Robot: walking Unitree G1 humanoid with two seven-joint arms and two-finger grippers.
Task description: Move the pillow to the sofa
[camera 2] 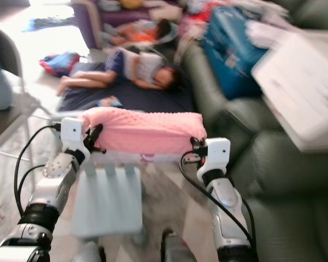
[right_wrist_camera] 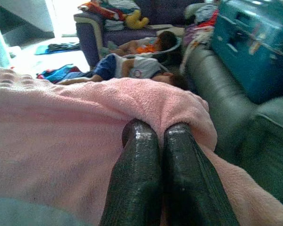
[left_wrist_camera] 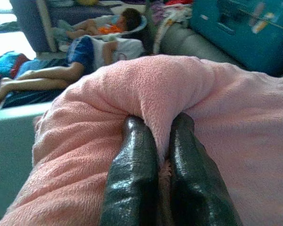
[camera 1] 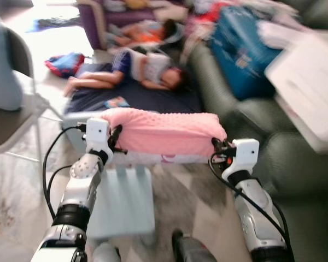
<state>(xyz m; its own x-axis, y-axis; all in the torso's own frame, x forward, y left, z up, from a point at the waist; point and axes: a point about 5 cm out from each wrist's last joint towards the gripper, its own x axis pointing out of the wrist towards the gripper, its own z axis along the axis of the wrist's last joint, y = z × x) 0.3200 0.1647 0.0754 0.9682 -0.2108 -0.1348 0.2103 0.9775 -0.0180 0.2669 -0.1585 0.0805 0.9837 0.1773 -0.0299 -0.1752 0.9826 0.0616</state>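
A pink fleecy pillow (camera 1: 163, 132) hangs in the air between my two arms, held level in front of me. My left gripper (left_wrist_camera: 160, 129) is shut on a fold of the pillow's left end, its black fingers (left_wrist_camera: 132, 174) pinching the fabric. At the pillow's right end my right gripper (right_wrist_camera: 153, 129) is shut on another fold. The dark grey-green sofa (camera 1: 295, 164) stands to my right, its arm close beside the right wrist (camera 1: 241, 155).
A pale blue low bench (camera 1: 123, 202) stands on the floor under the pillow. Two people lie ahead, one on a dark mat (camera 1: 147, 98). On the sofa rest a teal suitcase (camera 1: 243, 52) and a white box (camera 1: 311, 93). A grey chair (camera 1: 11, 93) stands left.
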